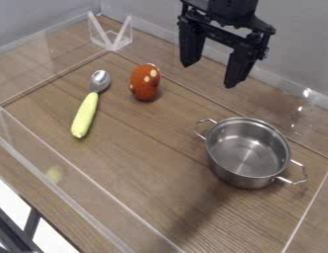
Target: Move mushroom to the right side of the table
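**Mushroom low and left of an open hand**

Nearest the camera ran the low clear acrylic wall (74, 183), and behind it the brown wood-grain table (140, 158) on which I was working. From my remote seat I read the scene as follows.

My gripper (219, 67) hung above the far edge of the table, pointing straight down, its two dark fingers spread wide with nothing between them. It gripped no object and touched none.

The mushroom (145, 82) sat on the table in the left-centre of the view, its red-orange cap rounded and standing roughly upright, so I could name no clear long axis to align with. It lay to the left of the gripper and lower in the picture, apart from it, with bare wood between. That offset was what I judged the coming reach to turn on: leftward and down onto the cap.

Just beside the mushroom, on its left, lay the yellow-handled spoon (88, 107), its bowl near the cap; I could not tell whether they touched. I reckoned the fingers would need care there.

The steel pot (247, 151) stood on the right side, taking up much of that area, though wood showed free behind and in front of it.
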Motion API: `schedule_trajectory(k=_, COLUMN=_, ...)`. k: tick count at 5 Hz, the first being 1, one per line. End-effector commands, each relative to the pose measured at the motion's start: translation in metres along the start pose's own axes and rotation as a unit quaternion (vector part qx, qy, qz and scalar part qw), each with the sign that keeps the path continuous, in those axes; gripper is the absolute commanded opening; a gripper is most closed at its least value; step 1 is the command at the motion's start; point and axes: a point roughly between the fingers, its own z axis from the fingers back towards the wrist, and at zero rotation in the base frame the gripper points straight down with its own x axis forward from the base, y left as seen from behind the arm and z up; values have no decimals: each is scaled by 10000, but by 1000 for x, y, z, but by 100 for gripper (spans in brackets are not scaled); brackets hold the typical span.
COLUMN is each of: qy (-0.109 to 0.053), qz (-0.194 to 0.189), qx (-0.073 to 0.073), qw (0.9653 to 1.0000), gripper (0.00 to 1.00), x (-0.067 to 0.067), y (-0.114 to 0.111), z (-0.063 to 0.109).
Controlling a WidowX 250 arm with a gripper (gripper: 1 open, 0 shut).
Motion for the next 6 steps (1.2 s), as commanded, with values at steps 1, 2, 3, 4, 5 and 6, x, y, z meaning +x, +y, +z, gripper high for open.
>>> schedule_trajectory(k=1, qy=41, qz=-297, qx=26, qw=9995, gripper=100, x=3, y=11, z=-3)
schedule_trajectory(k=2, qy=22, qz=-24, qx=53, qw=10000, gripper=100, x=15, y=36, z=-10)
schedule_trajectory(k=3, qy=-13, qz=314, qx=127, qw=9994, gripper=100, x=30, y=67, z=-16)
schedule_trajectory(k=4, qy=-50, qz=604, qx=186, qw=9980, gripper=100, x=42, y=91, z=-24)
schedule_trajectory(k=5, qy=-28, qz=740, qx=204, qw=9970, gripper=100, x=49, y=101, z=-30)
schedule_trajectory(k=6, qy=21, qz=819, qx=207, qw=9964, gripper=100, x=54, y=108, z=-37)
